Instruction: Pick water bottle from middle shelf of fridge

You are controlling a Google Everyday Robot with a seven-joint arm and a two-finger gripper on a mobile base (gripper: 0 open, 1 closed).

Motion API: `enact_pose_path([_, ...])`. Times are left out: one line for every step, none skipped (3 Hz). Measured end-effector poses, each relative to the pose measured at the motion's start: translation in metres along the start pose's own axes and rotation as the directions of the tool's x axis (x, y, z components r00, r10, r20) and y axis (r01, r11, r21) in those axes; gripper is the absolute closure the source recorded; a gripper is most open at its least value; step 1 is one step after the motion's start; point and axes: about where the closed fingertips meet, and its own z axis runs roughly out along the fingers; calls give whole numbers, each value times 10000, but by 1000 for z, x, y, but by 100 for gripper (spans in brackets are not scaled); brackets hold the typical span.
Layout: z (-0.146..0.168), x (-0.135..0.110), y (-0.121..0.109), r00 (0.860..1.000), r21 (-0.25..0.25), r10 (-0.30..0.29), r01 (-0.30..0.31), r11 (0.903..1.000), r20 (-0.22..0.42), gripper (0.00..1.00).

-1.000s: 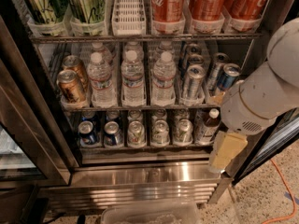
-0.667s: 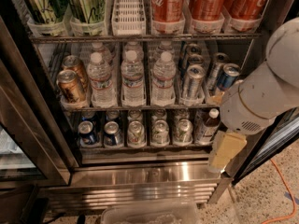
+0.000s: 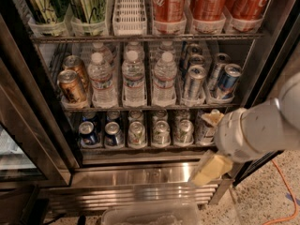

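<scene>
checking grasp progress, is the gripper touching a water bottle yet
Apart. The camera view shows the gripper low by the steel base, well below the water bottles on the middle shelf.

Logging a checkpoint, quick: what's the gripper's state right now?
Gripper: open; it sits low on the right by the base of the fridge, below the middle shelf.

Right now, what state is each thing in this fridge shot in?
fridge, door open.
water bottles, upright, capped, on the middle shelf.
bronze cans, standing, left lane.
silver-blue cans, standing, right lanes.
gripper, low right in front of the fridge, apart from the bottles.
</scene>
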Motion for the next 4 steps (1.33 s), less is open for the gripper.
enact_pose_path([16,-18,11,9900,721,517,-615,9955,1311,0])
enact_pose_path([27,-41,7,9703,1610,677,-1070,9811,2321,0])
enact_pose_path([34,-50,-14,9548,2614,755,-1541,9528,2876,0])
enact_pose_path([31,-49,-31,9419,3160,1076,-2124,9247,3183,0])
